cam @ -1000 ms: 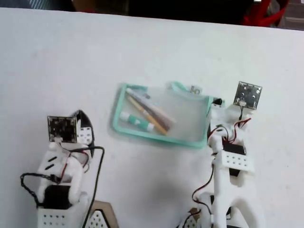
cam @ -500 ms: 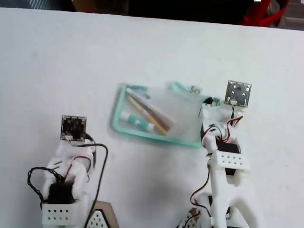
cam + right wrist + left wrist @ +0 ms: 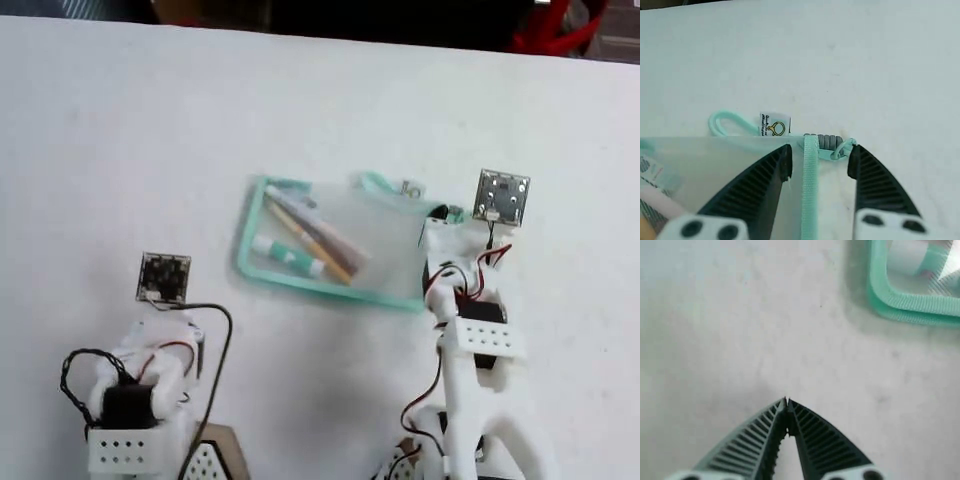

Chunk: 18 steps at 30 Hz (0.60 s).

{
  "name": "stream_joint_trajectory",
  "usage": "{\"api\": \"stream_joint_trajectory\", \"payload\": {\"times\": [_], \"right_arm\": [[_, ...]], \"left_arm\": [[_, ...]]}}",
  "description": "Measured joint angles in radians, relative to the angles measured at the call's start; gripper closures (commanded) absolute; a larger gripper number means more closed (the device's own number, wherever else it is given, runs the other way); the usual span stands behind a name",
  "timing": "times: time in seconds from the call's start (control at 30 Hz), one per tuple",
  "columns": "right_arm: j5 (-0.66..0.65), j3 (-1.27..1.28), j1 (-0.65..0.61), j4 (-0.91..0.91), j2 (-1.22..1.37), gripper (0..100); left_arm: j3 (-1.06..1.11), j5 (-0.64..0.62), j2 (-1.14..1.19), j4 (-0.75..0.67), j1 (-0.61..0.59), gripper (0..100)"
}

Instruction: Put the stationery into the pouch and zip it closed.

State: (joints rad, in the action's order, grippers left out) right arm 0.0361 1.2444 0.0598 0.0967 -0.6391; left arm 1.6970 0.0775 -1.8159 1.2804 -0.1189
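Note:
The translucent pouch (image 3: 385, 245) with mint-green trim lies flat in the middle of the table, with several pens and a glue stick (image 3: 310, 242) inside it. My right gripper (image 3: 819, 155) is open and straddles the pouch's end trim (image 3: 810, 170); the grey zipper pull (image 3: 830, 141) sits just beyond its fingertips, at that end of the pouch. A green loop (image 3: 725, 122) and a small white tag (image 3: 774, 124) lie beside it. My left gripper (image 3: 786, 403) is shut on nothing over bare table, short of the pouch's corner (image 3: 900, 307).
The left arm (image 3: 140, 370) stands near the front edge at the left and the right arm (image 3: 470, 335) at the right of the pouch. A brown base piece (image 3: 215, 452) sits between them. The table's far edge (image 3: 300, 32) borders a dark background.
The left arm has shifted slightly right. The right arm shifted slightly left onto the pouch's end, then held still.

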Motion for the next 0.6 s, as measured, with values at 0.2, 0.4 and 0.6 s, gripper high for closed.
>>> {"api": "stream_joint_trajectory", "payload": {"times": [0.2, 0.4, 0.6], "right_arm": [[0.0, 0.0, -0.002, 0.0, 0.0, 81.2], [0.0, 0.0, 0.0, 0.0, 0.005, 81.2], [0.0, 0.0, 0.0, 0.0, 0.005, 81.2]], "left_arm": [[0.0, 0.0, 0.0, 0.0, -0.031, 97], [0.0, 0.0, 0.0, 0.0, -0.031, 97], [0.0, 0.0, 0.0, 0.0, -0.031, 97]]}}
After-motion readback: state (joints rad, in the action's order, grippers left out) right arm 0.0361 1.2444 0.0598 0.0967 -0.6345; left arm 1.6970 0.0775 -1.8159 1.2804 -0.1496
